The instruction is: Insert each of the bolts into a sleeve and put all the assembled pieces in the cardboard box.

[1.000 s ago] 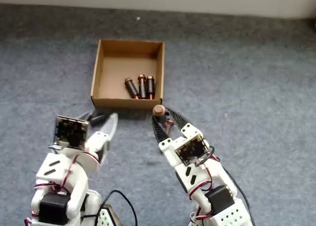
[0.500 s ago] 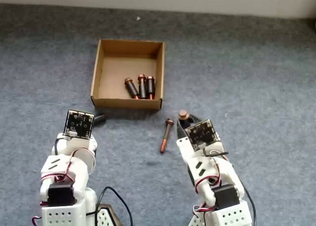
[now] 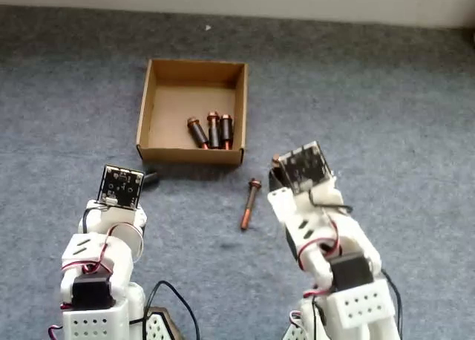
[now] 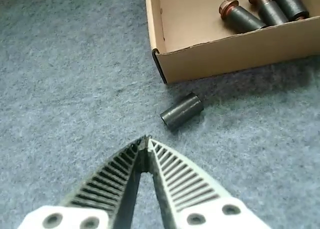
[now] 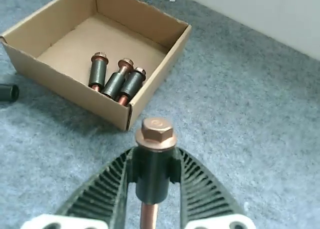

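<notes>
Found sleeved bolt (image 5: 157, 133) clamped in right gripper (image 5: 153, 160); left gripper (image 4: 146, 142) pinched together near loose sleeve (image 4: 182, 111); bare bolt (image 3: 250, 204) between arms; three assembled pieces (image 3: 213, 131) in cardboard box (image 3: 191, 156).

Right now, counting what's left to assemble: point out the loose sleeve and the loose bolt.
Loose sleeve (image 4: 182, 111), left wrist view, middle of its side.
Loose bolt (image 3: 249, 205), high view, middle of its shaft.

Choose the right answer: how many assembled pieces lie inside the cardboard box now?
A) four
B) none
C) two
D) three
D: three sleeved bolts lie side by side on the floor of the cardboard box.
</notes>
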You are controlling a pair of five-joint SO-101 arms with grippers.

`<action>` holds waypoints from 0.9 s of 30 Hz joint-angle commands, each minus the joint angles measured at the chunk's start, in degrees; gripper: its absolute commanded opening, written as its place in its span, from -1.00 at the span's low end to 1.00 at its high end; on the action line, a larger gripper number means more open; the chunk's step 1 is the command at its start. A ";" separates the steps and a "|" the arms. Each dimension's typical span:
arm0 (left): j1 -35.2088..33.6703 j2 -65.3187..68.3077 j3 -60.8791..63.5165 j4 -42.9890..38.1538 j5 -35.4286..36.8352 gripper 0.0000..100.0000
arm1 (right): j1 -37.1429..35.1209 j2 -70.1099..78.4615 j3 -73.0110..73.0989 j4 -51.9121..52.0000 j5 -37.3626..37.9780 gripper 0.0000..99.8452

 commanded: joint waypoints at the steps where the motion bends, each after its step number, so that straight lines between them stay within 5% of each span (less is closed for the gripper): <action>1: -0.48 -0.31 -0.22 0.00 -0.70 -0.99 | -1.89 11.82 -11.82 -3.74 0.09 -0.93; 27: -0.57 -0.22 0.66 -0.26 -0.79 -0.99 | -9.80 75.30 -47.08 -33.54 0.09 -0.94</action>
